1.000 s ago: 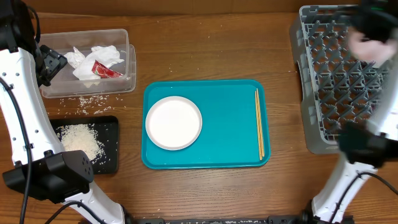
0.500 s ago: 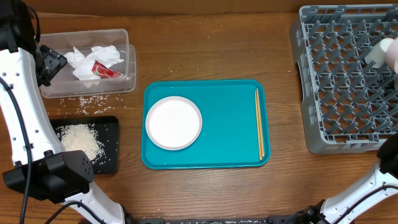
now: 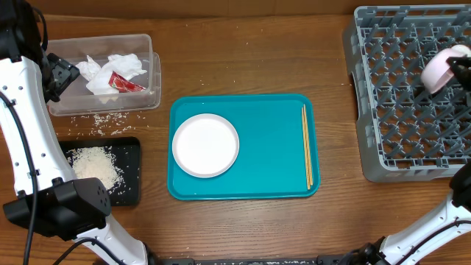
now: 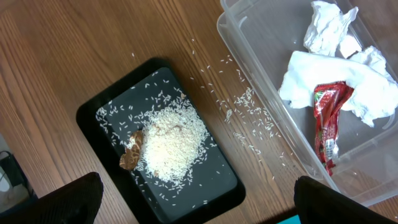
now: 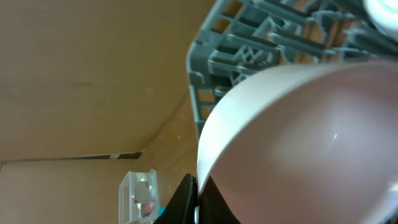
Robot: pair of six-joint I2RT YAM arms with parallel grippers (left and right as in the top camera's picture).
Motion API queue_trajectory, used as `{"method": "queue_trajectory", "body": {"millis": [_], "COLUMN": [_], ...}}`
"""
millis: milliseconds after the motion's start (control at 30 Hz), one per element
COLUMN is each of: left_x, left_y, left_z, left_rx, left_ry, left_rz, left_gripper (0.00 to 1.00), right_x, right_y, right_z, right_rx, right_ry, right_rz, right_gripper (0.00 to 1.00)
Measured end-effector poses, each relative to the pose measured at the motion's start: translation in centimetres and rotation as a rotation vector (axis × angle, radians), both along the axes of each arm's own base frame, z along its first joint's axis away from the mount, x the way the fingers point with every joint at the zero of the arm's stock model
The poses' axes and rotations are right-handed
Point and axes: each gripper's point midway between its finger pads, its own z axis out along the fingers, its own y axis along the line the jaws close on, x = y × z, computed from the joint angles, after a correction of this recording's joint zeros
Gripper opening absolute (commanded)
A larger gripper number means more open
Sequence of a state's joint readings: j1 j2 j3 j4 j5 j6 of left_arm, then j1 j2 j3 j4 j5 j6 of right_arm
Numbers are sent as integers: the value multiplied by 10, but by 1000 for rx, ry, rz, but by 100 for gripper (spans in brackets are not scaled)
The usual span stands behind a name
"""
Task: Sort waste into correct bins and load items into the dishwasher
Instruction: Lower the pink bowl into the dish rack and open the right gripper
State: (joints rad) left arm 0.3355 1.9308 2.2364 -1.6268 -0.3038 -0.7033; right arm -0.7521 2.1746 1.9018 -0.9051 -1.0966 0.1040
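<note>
At far left, the left gripper (image 4: 208,205) hangs with fingers spread wide and empty, near a shallow black rectangular tray (image 4: 214,180) holding white rice grains (image 4: 171,143) and a brown food scrap (image 4: 132,152). Just beside it, a clear plastic rectangular tub (image 4: 267,50) holds crumpled white paper tissue (image 4: 323,81) and a small red wrapper (image 4: 328,118). Centre, a teal serving tray (image 3: 272,147) carries a round white plate (image 3: 205,145) and thin wooden chopsticks (image 3: 306,146). At right, the right gripper (image 3: 456,71) is clamped on the rim of a small white bowl (image 3: 437,71), tilted over the large grey plastic dish rack (image 3: 397,96).
</note>
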Motion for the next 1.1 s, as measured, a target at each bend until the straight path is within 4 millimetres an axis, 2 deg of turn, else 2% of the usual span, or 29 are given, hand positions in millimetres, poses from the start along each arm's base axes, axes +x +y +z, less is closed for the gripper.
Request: {"method": "queue_trajectory", "body": {"millis": [300, 567, 700, 800, 867, 967, 1100], "left_x": [0, 0, 0, 0, 0, 0, 0], "left_y": [0, 0, 0, 0, 0, 0, 0], "left_z": [0, 0, 0, 0, 0, 0, 0], "left_rx": [0, 0, 0, 0, 0, 0, 0], "left_ry": [0, 0, 0, 0, 0, 0, 0], "left_rz": [0, 0, 0, 0, 0, 0, 0], "left_gripper": [100, 100, 100, 100, 100, 100, 100], "right_x": [-9, -35, -57, -79, -92, -110, -115], "right_y": [-16, -27, -42, -55, -62, -66, -61], "right_z": [-5, -8, -14, -19, -18, -2, 30], "right_rx": [3, 100, 152, 136, 109, 68, -1], "right_ry": [11, 79, 170, 271, 314, 370, 343], "right_rz": [-38, -86, -161, -241, -283, -351, -386], "right_gripper": [4, 4, 18, 35, 41, 42, 43]}}
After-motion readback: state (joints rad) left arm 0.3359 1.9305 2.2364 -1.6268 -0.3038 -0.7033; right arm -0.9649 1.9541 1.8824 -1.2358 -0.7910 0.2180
